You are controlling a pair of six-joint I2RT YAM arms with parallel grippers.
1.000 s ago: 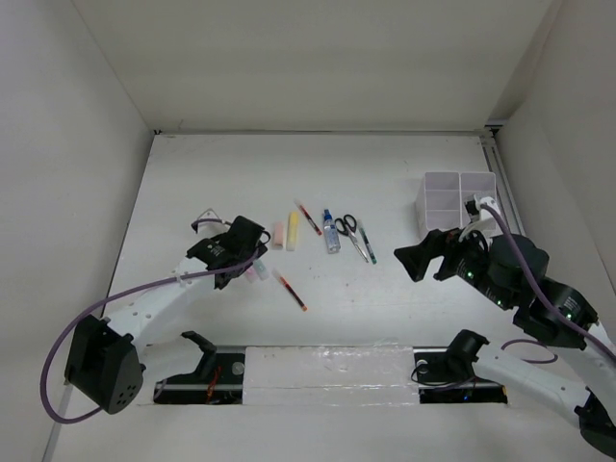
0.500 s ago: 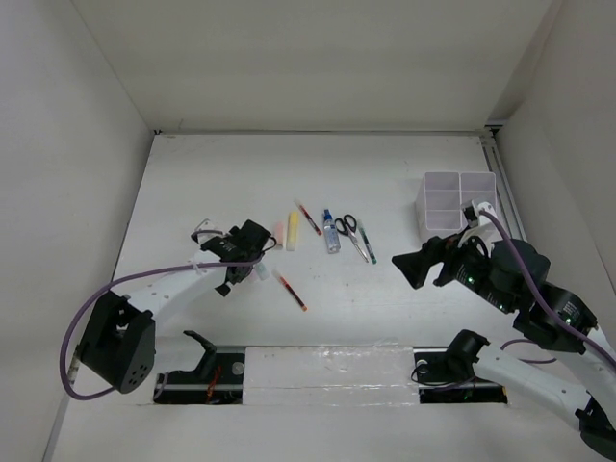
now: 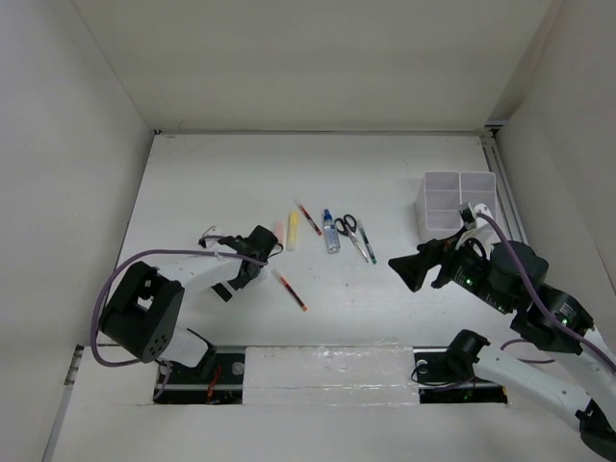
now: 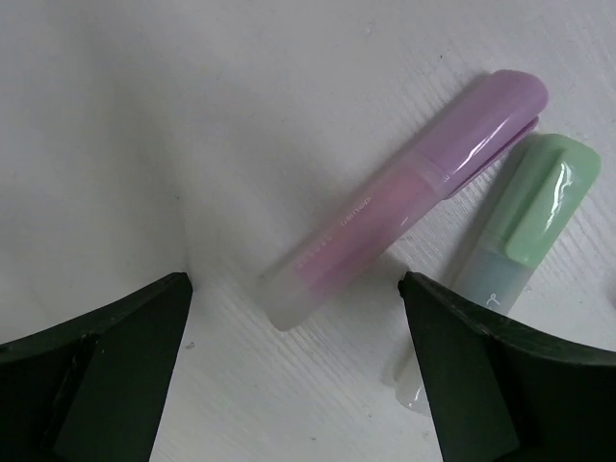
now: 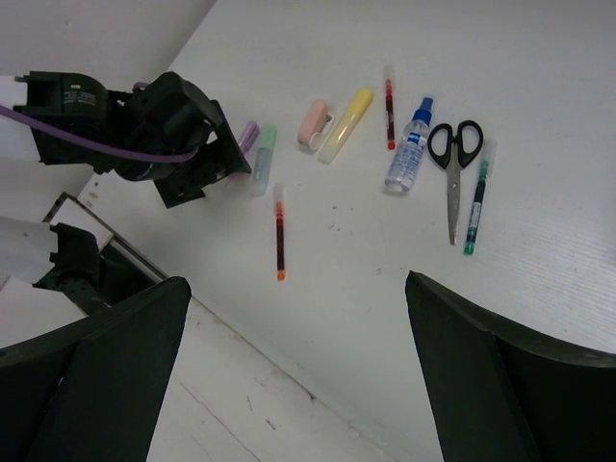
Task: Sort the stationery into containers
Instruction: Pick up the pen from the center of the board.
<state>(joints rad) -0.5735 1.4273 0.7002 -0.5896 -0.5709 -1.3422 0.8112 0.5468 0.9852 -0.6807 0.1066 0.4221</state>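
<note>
In the left wrist view a pastel pink stick [image 4: 404, 202] and a green stick [image 4: 510, 231] lie side by side on the white table. My left gripper [image 4: 294, 322] is open low over them, with the pink stick's near end between the jaws. In the top view it [image 3: 238, 279] covers most of both. A peach stick [image 3: 278, 232], yellow stick [image 3: 293, 231], red pen [image 3: 308, 218], blue-capped bottle [image 3: 331, 233], scissors [image 3: 346, 226] and dark pen [image 3: 367, 243] lie in a row. Another red pen [image 3: 290, 289] lies nearer. My right gripper [image 3: 409, 269] is open and empty, held above the table.
The white six-compartment organizer [image 3: 457, 197] stands at the right rear, behind my right arm. White walls close the table on three sides. The right wrist view shows the table's near edge [image 5: 241, 332] and my left arm's purple cable [image 5: 87, 144].
My left gripper has lowered onto the pink and green sticks. My right gripper has shifted slightly left.
</note>
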